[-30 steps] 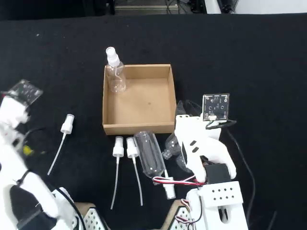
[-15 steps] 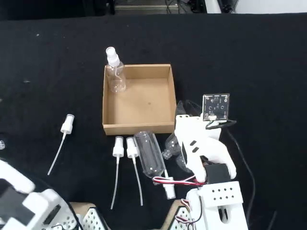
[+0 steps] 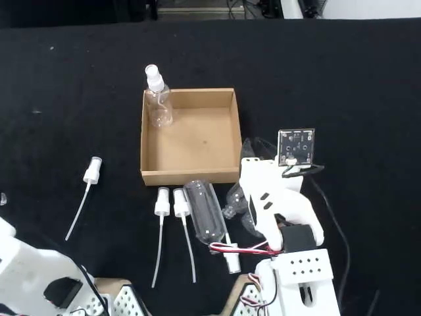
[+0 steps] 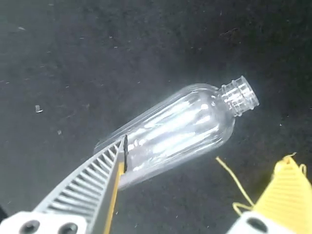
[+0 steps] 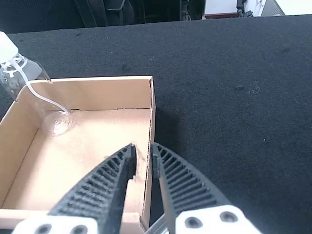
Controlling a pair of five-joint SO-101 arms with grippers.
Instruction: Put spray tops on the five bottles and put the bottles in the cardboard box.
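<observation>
The cardboard box point(image 3: 220, 135) sits mid-table, and a clear bottle with a white spray top point(image 3: 158, 99) stands in its far left corner, also seen as the capped bottle point(image 5: 24, 73). An uncapped clear bottle point(image 4: 175, 131) lies on the black table under my left gripper point(image 4: 200, 190), which is open with one finger over the bottle's base. The left arm point(image 3: 33, 276) is at the near left corner. My right gripper point(image 5: 143, 150) is shut on nothing, above the box wall point(image 5: 148, 126). Another uncapped bottle point(image 3: 205, 212) lies in front of the box.
Three loose spray tops point(image 3: 92, 171), point(image 3: 162, 201), point(image 3: 181, 203) lie left of and in front of the box, and another top point(image 3: 230, 258) lies by the right arm's base. More clear bottles point(image 3: 235, 196) lie partly under the right arm point(image 3: 276, 197).
The left arm has dropped from the left edge of the table down into the near left corner. The right arm, box and bottles have not moved.
</observation>
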